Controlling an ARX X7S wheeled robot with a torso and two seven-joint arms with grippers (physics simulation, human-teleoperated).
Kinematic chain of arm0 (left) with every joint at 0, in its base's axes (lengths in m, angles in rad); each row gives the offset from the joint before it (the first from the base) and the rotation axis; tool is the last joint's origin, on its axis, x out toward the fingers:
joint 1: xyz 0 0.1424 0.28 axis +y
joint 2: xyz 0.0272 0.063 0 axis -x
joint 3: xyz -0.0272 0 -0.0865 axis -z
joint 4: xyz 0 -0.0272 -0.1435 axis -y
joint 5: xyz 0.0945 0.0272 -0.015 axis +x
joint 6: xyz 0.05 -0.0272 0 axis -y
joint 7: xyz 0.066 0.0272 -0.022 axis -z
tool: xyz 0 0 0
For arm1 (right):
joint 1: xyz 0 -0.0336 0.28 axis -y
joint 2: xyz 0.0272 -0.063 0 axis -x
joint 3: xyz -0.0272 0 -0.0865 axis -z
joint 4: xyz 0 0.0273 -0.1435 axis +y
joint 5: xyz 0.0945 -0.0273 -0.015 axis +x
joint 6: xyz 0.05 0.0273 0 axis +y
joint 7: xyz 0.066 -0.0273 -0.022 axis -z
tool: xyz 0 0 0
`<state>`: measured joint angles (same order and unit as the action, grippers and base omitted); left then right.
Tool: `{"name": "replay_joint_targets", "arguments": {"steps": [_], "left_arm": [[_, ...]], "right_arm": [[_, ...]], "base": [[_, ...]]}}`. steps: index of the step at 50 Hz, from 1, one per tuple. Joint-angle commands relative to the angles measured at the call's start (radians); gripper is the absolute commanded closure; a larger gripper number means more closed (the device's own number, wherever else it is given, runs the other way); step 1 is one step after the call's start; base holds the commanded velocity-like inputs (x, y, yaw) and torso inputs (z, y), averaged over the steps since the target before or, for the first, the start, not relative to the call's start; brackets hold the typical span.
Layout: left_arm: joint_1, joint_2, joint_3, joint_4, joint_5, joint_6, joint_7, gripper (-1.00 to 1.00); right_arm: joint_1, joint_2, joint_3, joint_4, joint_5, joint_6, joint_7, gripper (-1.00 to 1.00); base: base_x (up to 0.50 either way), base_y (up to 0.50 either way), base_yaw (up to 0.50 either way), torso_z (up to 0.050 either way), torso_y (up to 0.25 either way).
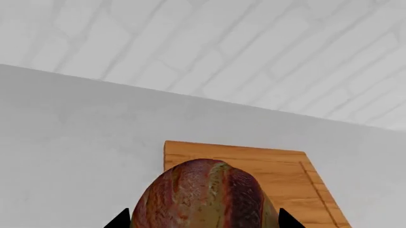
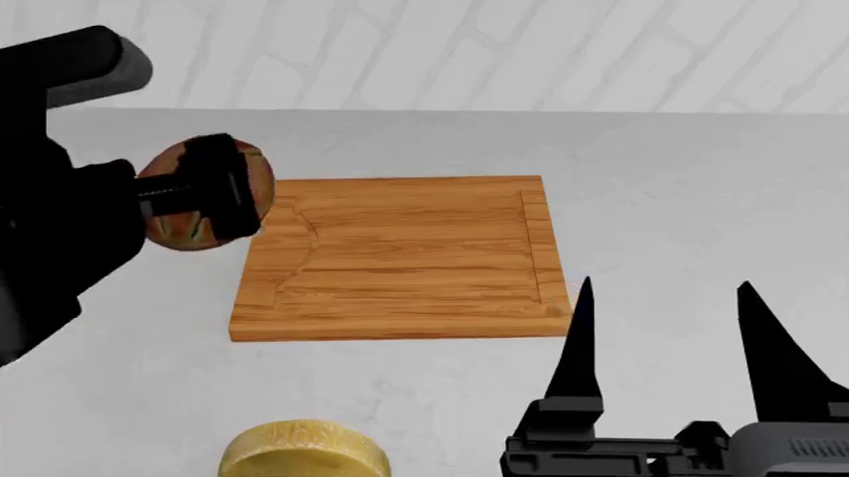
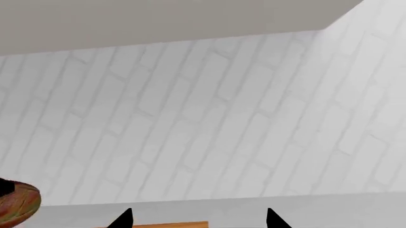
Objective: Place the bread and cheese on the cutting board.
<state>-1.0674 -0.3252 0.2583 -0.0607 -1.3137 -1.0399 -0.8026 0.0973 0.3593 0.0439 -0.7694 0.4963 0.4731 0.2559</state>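
Note:
My left gripper (image 2: 206, 194) is shut on the bread (image 2: 199, 229), a reddish-brown streaked loaf, and holds it raised just left of the cutting board's (image 2: 398, 253) notched end. In the left wrist view the bread (image 1: 203, 197) fills the space between the black fingertips, with the cutting board (image 1: 285, 175) beyond it. The cheese (image 2: 302, 449), a pale yellow half-wheel, lies on the counter in front of the board. My right gripper (image 2: 663, 298) is open and empty, fingers pointing forward, at the board's near right. In the right wrist view the bread (image 3: 18, 202) and a strip of board (image 3: 168, 224) show.
The white counter (image 2: 690, 189) runs back to a white brick wall (image 2: 531, 50). My left arm (image 2: 54, 199) fills the left side of the head view.

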Motion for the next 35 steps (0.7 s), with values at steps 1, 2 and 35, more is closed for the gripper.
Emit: {"name": "replay_joint_targets", "arguments": {"steps": [1,2,35], "left_arm": [[-0.13,0.108,0.126,-0.294,0.161,0.121,0.173,1.0],[-0.135,0.115,0.133,-0.318,0.173,0.133,0.188,1.0],[-0.178,0.253,0.281,-0.727,0.373,0.363,0.358,1.0]], "right_arm": [[-0.006,0.002,0.011,0.006,0.008,-0.011,0.001,-1.0],[-0.006,0.003,0.011,0.007,0.009,-0.011,0.001,-1.0],[-0.025,0.013,0.038,0.011,0.033,-0.037,0.006,-1.0]], "base": [[0.0,0.0,0.0,0.0,0.0],[0.0,0.0,0.0,0.0,0.0],[0.0,0.0,0.0,0.0,0.001]]}}
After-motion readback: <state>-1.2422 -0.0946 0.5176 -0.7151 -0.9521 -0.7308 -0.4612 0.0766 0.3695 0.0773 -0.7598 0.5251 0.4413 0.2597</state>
